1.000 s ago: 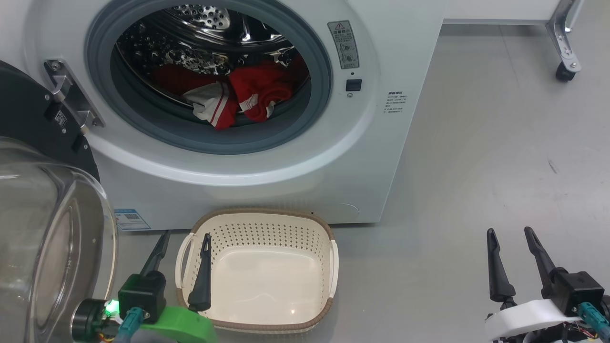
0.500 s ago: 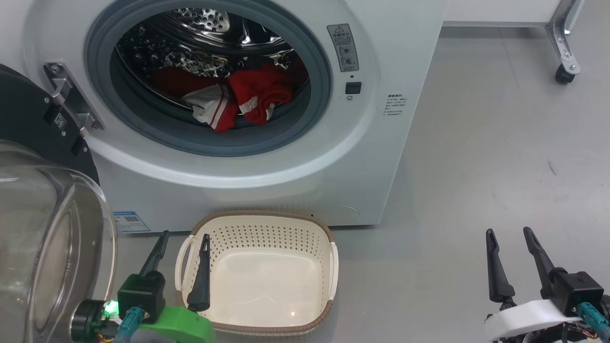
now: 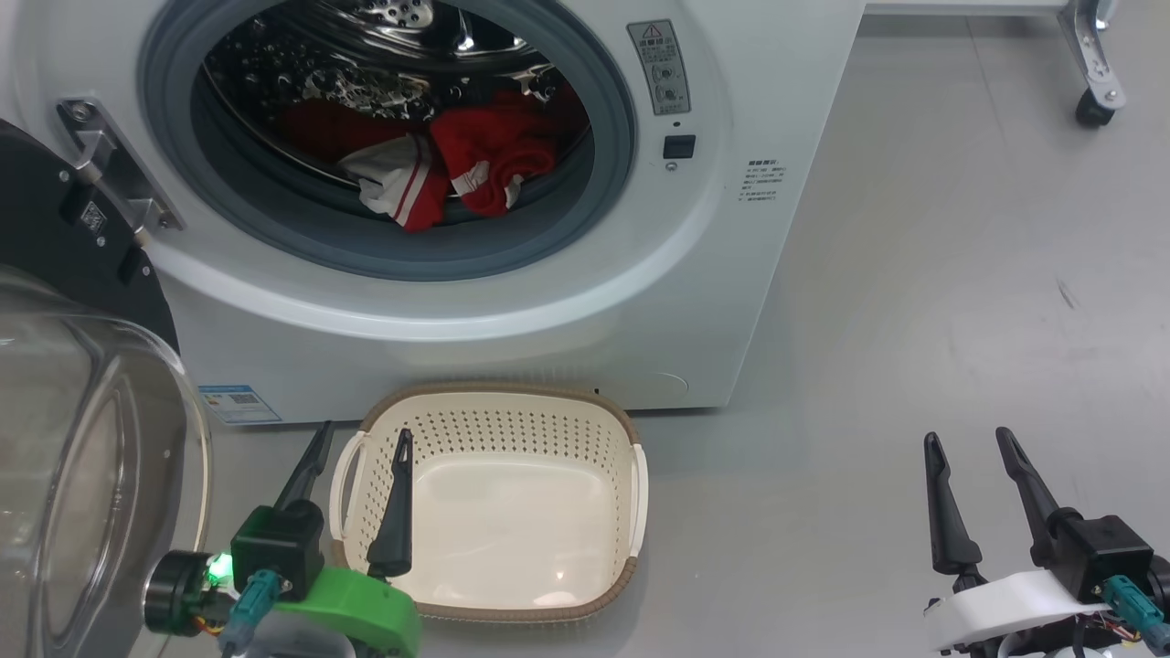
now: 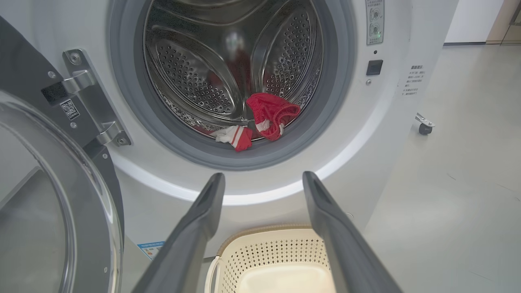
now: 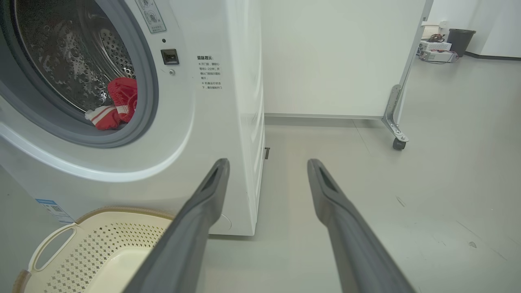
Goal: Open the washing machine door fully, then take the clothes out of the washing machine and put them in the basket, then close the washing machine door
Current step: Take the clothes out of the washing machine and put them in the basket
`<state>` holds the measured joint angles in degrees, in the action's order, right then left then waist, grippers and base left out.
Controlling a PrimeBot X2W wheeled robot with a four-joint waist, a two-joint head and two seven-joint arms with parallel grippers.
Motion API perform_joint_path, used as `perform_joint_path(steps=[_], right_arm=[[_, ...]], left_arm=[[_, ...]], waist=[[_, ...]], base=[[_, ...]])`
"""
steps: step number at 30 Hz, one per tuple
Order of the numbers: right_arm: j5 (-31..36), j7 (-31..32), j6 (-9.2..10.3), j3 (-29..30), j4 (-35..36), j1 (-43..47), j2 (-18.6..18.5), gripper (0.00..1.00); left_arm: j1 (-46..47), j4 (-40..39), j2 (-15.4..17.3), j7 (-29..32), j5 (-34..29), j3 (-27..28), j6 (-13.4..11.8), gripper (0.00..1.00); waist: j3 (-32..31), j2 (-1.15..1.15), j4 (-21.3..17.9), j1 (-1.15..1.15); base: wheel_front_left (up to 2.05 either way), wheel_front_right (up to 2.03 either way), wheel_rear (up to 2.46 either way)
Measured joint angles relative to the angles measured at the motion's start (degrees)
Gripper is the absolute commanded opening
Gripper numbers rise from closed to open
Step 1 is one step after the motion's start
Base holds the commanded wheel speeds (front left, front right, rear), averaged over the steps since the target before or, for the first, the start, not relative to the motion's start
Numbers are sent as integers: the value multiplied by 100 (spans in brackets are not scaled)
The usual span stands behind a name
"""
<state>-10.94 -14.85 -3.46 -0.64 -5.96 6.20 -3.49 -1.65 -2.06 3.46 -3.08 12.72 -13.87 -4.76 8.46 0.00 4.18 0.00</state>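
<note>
Head camera's drifting slightly, things staying put. Two red clothes (image 3: 457,169) lying in one washing machine (image 3: 731,274), one basket (image 3: 498,395) sitting below. Left tool (image 3: 364,431) and right tool (image 3: 967,436) both gaping wide, gripping nothing.

We see bright red, white-striped soft fabric clothes (image 3: 457,169), a cream perforated plastic basket (image 3: 512,429) with brown woven-look rim, and a big white washing machine (image 3: 713,274).

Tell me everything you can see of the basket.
The basket is small, cream plastic, rectangular with rounded corners, with perforated walls, a smooth glossy bottom, a brown woven-look rim and a loop handle on each side. It is empty and stands upright on the grey floor, close before the washer, below the open drum. In the head view one finger of the left gripper, jaws open, overlaps its left side; contact cannot be told.
</note>
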Motion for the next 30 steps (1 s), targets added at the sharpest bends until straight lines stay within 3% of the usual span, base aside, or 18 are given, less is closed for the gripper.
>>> perform_joint_path(steps=[19, 30], right_arm=[[37, -1, -52, -63, 318, -640, 0, 100], [-124, 0, -73, -181, 343, -1139, 45, 100]], left_arm=[[1785, 887, -15, 831, 445, 208, 325, 100], [3304, 1504, 394, 1720, 667, 465, 557, 100]], waist=[[1158, 0, -571, 0], [1942, 0, -1094, 1]], base=[[0, 0, 0], [0, 0, 0]])
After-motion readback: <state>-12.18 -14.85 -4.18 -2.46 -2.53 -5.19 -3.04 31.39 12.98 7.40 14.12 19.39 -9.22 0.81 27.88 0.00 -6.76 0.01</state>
